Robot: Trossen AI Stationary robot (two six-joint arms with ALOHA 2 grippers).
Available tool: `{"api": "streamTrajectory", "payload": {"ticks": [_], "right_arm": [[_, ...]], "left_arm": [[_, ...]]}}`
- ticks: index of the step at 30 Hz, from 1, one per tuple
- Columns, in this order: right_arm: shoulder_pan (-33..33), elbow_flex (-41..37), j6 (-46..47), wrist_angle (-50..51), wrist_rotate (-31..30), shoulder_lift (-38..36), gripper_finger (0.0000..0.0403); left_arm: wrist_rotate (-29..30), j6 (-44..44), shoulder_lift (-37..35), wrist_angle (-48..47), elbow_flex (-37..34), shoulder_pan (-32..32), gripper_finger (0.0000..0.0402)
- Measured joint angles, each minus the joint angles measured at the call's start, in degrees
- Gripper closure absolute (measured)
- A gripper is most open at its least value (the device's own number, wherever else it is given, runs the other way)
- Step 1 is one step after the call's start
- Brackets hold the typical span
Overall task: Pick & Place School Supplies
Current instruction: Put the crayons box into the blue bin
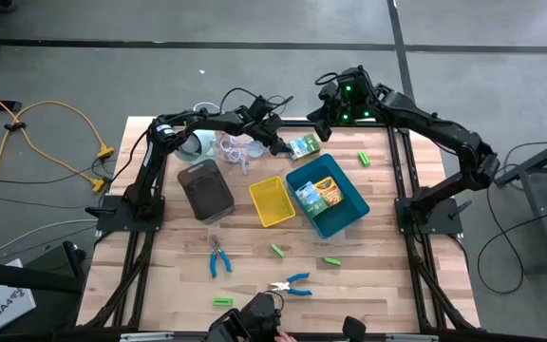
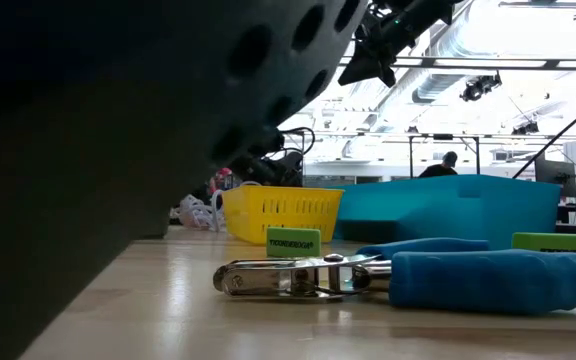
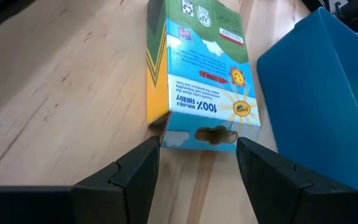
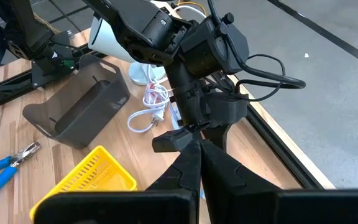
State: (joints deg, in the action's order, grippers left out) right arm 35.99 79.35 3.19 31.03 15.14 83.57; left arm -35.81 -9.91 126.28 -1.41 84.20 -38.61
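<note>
Left gripper (image 3: 197,165) reaching toward crayon box (image 1: 304,145), fingers spread wide, tips flanking box's near end, not yet touching. Box lying flat on table near far edge, just beside blue tray (image 1: 349,217), far-left of its corner.

Right gripper (image 4: 191,168) hanging above far edge, fingers pressed together, empty, waiting.

Doing it well, by judgement: keeping jaws centred across box width, advancing further so pads cover side panels, not just end flap. Watching tray wall beside one finger. Closing gently; cardboard likely crushing under hard squeeze.
</note>
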Motion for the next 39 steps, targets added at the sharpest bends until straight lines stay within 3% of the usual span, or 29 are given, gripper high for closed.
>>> {"api": "streamTrajectory", "payload": {"ticks": [14, 39], "right_arm": [[0.00, 0.00, 0.00, 0.00, 0.00, 0.00, 0.0401], [0.00, 0.00, 0.01, 0.00, 0.00, 0.00, 0.0401]], "left_arm": [[-0.73, 0.85, -0.02, 1.04, 0.00, 0.00, 0.0265], [-2.56, -0.39, -0.07, 0.92, 0.00, 0.00, 0.0284]]}}
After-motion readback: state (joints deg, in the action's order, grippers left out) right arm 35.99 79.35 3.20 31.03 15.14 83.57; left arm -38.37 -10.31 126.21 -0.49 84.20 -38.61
